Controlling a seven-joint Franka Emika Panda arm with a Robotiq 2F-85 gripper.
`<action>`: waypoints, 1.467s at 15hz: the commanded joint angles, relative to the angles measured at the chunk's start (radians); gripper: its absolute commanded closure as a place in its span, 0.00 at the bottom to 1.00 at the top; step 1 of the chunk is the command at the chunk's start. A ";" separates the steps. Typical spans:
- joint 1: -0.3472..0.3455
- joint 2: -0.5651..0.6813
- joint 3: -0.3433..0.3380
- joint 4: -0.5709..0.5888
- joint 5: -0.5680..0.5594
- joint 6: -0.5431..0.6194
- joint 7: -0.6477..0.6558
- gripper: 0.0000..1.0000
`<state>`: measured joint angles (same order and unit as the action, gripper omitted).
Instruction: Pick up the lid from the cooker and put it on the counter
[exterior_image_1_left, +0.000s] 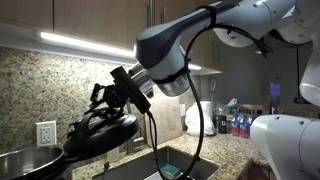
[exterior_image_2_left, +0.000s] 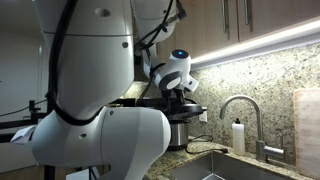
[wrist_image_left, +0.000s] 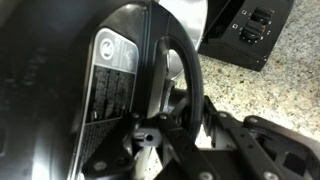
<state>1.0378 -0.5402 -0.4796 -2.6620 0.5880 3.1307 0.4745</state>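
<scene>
The black domed lid (exterior_image_1_left: 100, 136) hangs tilted from my gripper (exterior_image_1_left: 108, 97), which is shut on its arched top handle. In the wrist view the handle (wrist_image_left: 190, 75) runs between my fingers (wrist_image_left: 186, 128), and the lid's dark top with a grey label (wrist_image_left: 105, 80) fills the left. The steel cooker (exterior_image_1_left: 25, 162) sits low at the left edge, beside and below the lid. In an exterior view the lid (exterior_image_2_left: 186, 112) sits just above the cooker (exterior_image_2_left: 180, 132). The granite counter (wrist_image_left: 265, 95) shows to the right of the lid.
A steel sink (exterior_image_1_left: 172, 165) lies beside the cooker, with a faucet (exterior_image_2_left: 240, 108) and soap bottle (exterior_image_2_left: 237, 136). A black control box (wrist_image_left: 250, 30) sits on the counter. A wall outlet (exterior_image_1_left: 45, 132) is on the backsplash. Bottles (exterior_image_1_left: 235, 122) stand further back.
</scene>
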 joint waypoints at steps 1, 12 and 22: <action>-0.171 -0.069 0.166 -0.078 0.004 0.048 0.106 0.92; -0.505 -0.133 0.410 -0.121 0.089 -0.001 0.201 0.92; -0.662 -0.109 0.551 -0.121 0.195 0.001 0.179 0.92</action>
<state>0.3748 -0.6494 0.0731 -2.7827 0.7835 3.1311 0.6535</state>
